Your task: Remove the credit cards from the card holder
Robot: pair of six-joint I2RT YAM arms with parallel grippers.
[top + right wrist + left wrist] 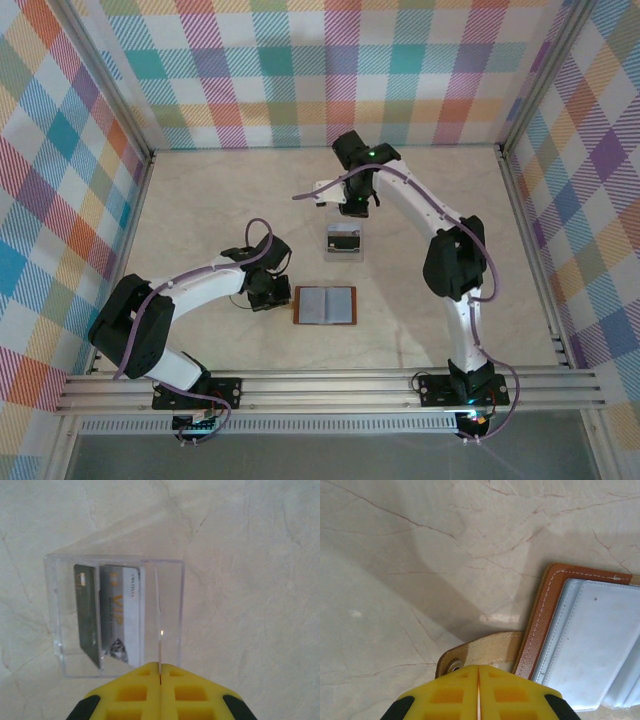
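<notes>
The card holder (pixel 325 305) lay open and flat at lower centre of the top view, long axis left to right, stitched brown leather framing smooth grey-blue lining. The left gripper (pixel 478 680), yellow fingers pressed together, sat over the snap tab (pixel 485 645) at the holder's left edge, so the left arm was nearer. The credit cards (pixel 120 615), one dark, one glossy white, stood on edge in the clear plastic box (pixel 172 605) above the holder. The right gripper (pixel 160 677), also pressed together, hovered at the box's upper edge

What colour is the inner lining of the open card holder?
The card holder lining is pale grey-blue; clearest in left wrist view.
</notes>
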